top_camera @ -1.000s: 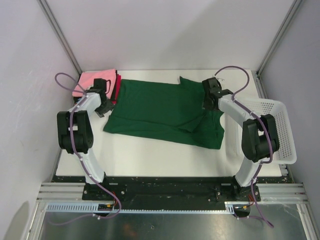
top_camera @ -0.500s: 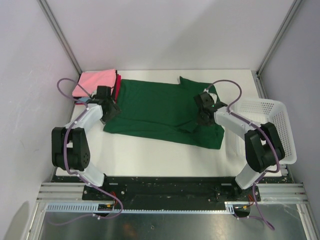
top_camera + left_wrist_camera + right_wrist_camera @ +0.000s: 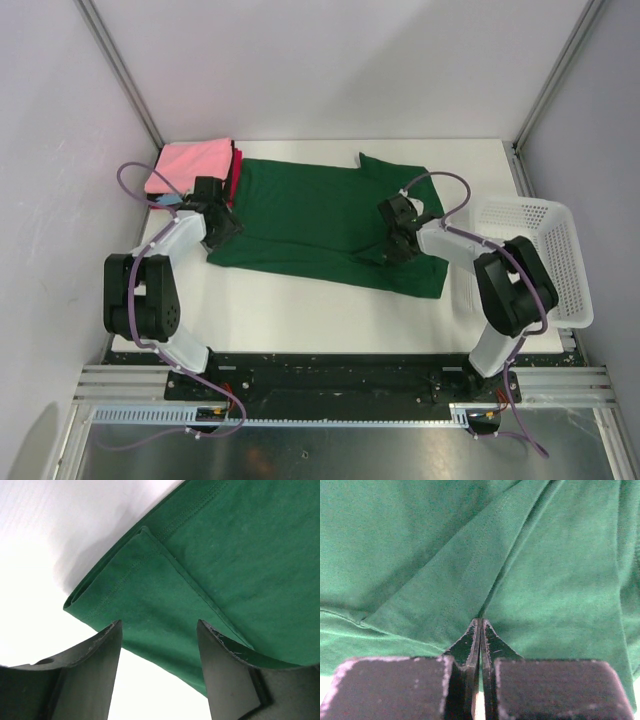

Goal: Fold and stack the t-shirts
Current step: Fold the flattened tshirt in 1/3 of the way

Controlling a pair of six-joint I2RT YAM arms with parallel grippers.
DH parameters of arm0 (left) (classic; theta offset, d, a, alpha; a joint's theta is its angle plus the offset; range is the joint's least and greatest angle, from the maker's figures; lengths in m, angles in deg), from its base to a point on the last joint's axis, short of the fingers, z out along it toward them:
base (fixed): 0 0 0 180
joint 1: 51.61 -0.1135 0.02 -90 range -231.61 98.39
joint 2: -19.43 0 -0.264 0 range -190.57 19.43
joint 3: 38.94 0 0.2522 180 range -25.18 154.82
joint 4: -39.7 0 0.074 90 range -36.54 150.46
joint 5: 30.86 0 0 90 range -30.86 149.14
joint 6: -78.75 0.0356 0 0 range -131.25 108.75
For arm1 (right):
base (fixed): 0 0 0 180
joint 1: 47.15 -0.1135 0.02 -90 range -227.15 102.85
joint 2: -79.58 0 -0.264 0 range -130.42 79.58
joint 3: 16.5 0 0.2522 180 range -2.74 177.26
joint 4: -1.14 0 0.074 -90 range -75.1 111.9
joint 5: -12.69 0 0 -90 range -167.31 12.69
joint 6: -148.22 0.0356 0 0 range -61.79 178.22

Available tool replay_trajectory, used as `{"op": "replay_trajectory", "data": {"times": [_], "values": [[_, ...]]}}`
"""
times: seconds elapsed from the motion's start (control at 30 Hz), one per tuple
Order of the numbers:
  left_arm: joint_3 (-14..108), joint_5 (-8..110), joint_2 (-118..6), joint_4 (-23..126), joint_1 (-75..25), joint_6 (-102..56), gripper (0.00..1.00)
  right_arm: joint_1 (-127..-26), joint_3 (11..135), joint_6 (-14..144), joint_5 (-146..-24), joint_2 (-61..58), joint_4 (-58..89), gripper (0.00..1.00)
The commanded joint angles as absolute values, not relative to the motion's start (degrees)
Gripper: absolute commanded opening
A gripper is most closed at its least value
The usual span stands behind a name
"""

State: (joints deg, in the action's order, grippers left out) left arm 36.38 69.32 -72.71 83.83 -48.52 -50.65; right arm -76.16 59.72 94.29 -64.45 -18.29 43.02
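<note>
The dark green t-shirt (image 3: 320, 220) lies spread on the white table. My left gripper (image 3: 222, 226) is open just above its folded left edge; in the left wrist view the gripper (image 3: 160, 647) has its jaws wide apart over the hem (image 3: 125, 580), with nothing between them. My right gripper (image 3: 393, 238) is on the shirt's right part. In the right wrist view the gripper (image 3: 480, 622) is shut, its tips at a crease where the cloth (image 3: 445, 580) gathers. The folded stack, pink on top (image 3: 190, 160) with red and black edges, sits at the back left.
A white mesh basket (image 3: 545, 260) stands at the right edge of the table (image 3: 300, 310). Grey walls and metal frame posts enclose the back and sides. The folded stack lies close behind my left arm.
My right gripper has moved left and nearer along the shirt, from the sleeve's edge to the crease. My left gripper has moved only slightly, staying at the shirt's left edge.
</note>
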Motion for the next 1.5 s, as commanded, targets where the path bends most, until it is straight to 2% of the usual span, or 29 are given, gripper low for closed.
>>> {"op": "replay_trajectory", "data": {"times": [0.0, 0.2, 0.5, 0.8, 0.93, 1.1, 1.47], "values": [[35.83, 69.09, -71.21, 82.21, -48.5, -49.77, 0.66, -76.37, 59.27, 95.78, -66.14, -20.19, 39.25, 0.0], [35.9, 69.03, -71.17, 82.25, -48.5, -49.82, 0.65, -75.59, 61.41, 95.18, -67.79, -21.33, 36.31, 0.0], [35.9, 68.82, -71.13, 82.25, -48.45, -49.83, 0.64, -74.86, 72.66, 92.65, -68.44, -29.21, 36.32, 0.01], [35.77, 68.38, -70.86, 82.18, -48.11, -49.79, 0.64, -74.09, 85.77, 89.02, -65.64, -34.72, 41.47, 0.17], [35.68, 68.49, -70.36, 82.15, -48.02, -49.76, 0.64, -73.52, 89.24, 88.08, -64.39, -34.39, 43.86, 0.19], [34.86, 68.63, -68.89, 82.27, -48.01, -49.85, 0.64, -71.56, 84.43, 90.01, -64.29, -28.65, 45.56, 0.19], [30.5, 67.6, -64.82, 82.22, -47.94, -51.5, 0.64, -73.11, 57.08, 99.17, -65.85, -0.39, 49.12, 0.15]]}}
